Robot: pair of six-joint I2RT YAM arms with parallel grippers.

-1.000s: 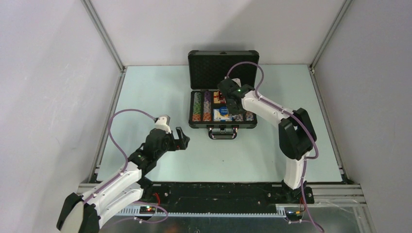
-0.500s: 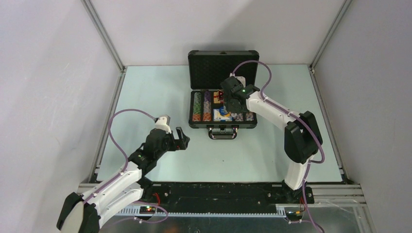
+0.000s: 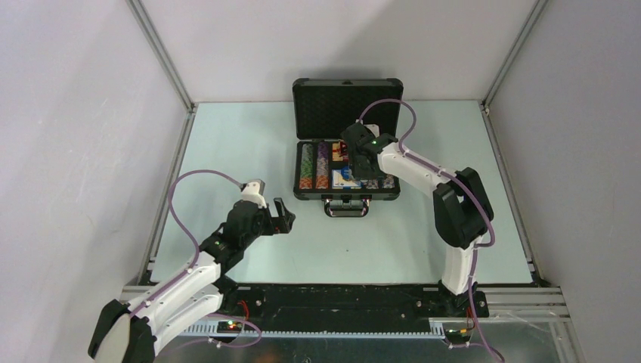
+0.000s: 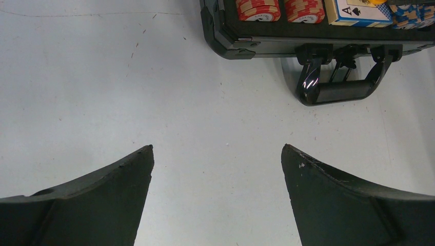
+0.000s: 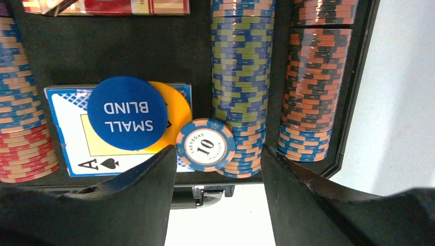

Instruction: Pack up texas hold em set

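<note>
The step in hand is judged to be the seating of a loose chip in the open briefcase (image 3: 346, 195), which is set at the far middle of the desk (image 3: 242, 144) with its lid stood up on the far side and its handle (image 4: 338, 87) turned to the near side. The right tool (image 5: 218, 154) is held low over the case's near right part with its fingers apart and nothing clamped. Between them a "Las Vegas 10" chip (image 5: 206, 145) is seen face up, leaned on the near end of the blue-and-green chip row (image 5: 241, 61) rather than stood on edge like the others. To do this well, the chip should be tipped upright and pressed into the row's end, so that nothing is left proud of the tray when the lid is brought down. Care is needed that the blue SMALL BLIND button (image 5: 126, 113) and the orange button (image 5: 177, 115) under it, both laid on the ace-of-spades card box (image 5: 66, 133), are not knocked aside. Whether they sit low enough for the lid cannot be told. The left tool (image 4: 217, 147) is held empty and wide apart above bare desk, near and left of the case. The desk is a pale, lightly scuffed sheet, bounded by plain light walls (image 3: 75, 113) and aluminium corner posts (image 3: 162, 57), with a black rail (image 3: 340, 302) along the near edge.
</note>
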